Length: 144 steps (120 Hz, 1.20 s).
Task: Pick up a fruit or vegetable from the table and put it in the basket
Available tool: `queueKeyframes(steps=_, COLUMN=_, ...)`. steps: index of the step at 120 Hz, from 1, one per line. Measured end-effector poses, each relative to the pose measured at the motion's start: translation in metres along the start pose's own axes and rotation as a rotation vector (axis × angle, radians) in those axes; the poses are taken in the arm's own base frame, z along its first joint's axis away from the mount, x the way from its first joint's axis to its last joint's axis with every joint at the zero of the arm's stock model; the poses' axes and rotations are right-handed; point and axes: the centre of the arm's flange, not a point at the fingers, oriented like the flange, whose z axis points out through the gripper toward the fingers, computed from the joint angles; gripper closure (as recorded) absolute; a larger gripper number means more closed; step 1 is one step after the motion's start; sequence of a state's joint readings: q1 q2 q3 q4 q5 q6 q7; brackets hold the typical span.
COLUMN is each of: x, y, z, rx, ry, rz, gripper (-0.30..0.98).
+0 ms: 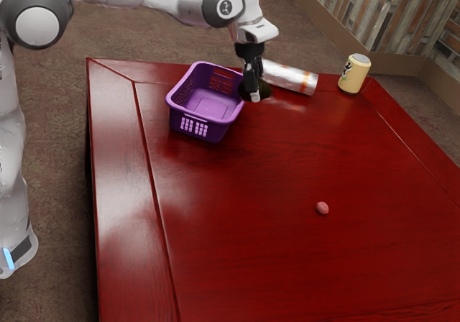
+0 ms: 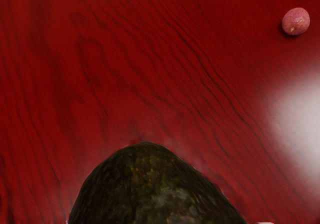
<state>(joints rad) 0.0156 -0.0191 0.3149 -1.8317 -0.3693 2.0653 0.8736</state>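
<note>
Pinching the dark avocado (image 1: 266, 90) in the end effector (image 1: 254, 93); might clip the basket (image 1: 182, 113) near it if swung across too low, jarring it loose.

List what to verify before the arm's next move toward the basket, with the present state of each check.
1. Dark green produce at the gripper: ok.
2. Secure grip on it: cannot tell.
3. Basket upright with its open top facing up: ok.
4. Produce inside the basket: not ok; it shows by the rim, toward the exterior view's right.
5. Enough height to pass over the rim: cannot tell.
6. Small pink item and yellow can away from the basket: ok.
</note>
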Motion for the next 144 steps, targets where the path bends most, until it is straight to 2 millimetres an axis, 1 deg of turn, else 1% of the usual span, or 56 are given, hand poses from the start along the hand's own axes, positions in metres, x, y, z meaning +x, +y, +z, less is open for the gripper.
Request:
queueKeyframes(steps=15, x=-0.05, y=-0.057, z=-0.017, rx=0.048, ry=-0.005, rz=-0.131, gripper=0.35)
queueKeyframes(steps=31, x=-0.1, y=-0.102, z=-0.037, rx=0.093, ry=-0.005, rz=-0.247, gripper=0.35)
queueKeyframes(steps=42, x=-0.132, y=-0.126, z=-0.05, rx=0.121, ry=-0.004, rz=-0.314, gripper=0.35)
queueKeyframes(steps=48, x=-0.147, y=-0.136, z=-0.056, rx=0.133, ry=-0.003, rz=-0.343, gripper=0.35)
queueKeyframes(steps=55, x=-0.157, y=-0.143, z=-0.061, rx=0.142, ry=-0.002, rz=-0.364, gripper=0.35)
queueKeyframes(steps=61, x=-0.161, y=-0.145, z=-0.063, rx=0.146, ry=-0.001, rz=-0.37, gripper=0.35)
queueKeyframes(steps=70, x=-0.155, y=-0.143, z=-0.059, rx=0.141, ry=-0.003, rz=-0.36, gripper=0.34)
queueKeyframes(steps=75, x=-0.147, y=-0.139, z=-0.052, rx=0.133, ry=-0.007, rz=-0.344, gripper=0.34)
queueKeyframes(steps=79, x=-0.136, y=-0.134, z=-0.044, rx=0.122, ry=-0.012, rz=-0.324, gripper=0.34)
queueKeyframes(steps=83, x=-0.119, y=-0.126, z=-0.035, rx=0.109, ry=-0.015, rz=-0.294, gripper=0.34)
queueKeyframes(steps=87, x=-0.097, y=-0.113, z=-0.023, rx=0.092, ry=-0.018, rz=-0.253, gripper=0.35)
queueKeyframes(steps=97, x=-0.036, y=-0.064, z=0.008, rx=0.04, ry=-0.025, rz=-0.127, gripper=0.35)
queueKeyframes(steps=101, x=-0.019, y=-0.048, z=0.017, rx=0.023, ry=-0.029, rz=-0.089, gripper=0.35)
queueKeyframes(steps=105, x=-0.009, y=-0.037, z=0.023, rx=0.013, ry=-0.031, rz=-0.066, gripper=0.35)
queueKeyframes(steps=109, x=-0.005, y=-0.033, z=0.025, rx=0.01, ry=-0.031, rz=-0.057, gripper=0.35)
queueKeyframes(steps=114, x=-0.007, y=-0.036, z=0.024, rx=0.013, ry=-0.03, rz=-0.062, gripper=0.35)
queueKeyframes(steps=124, x=-0.018, y=-0.054, z=0.018, rx=0.032, ry=-0.028, rz=-0.094, gripper=0.35)
queueKeyframes(steps=131, x=-0.021, y=-0.065, z=0.017, rx=0.043, ry=-0.029, rz=-0.108, gripper=0.35)
queueKeyframes(steps=144, x=-0.014, y=-0.069, z=0.026, rx=0.045, ry=-0.034, rz=-0.102, gripper=0.35)
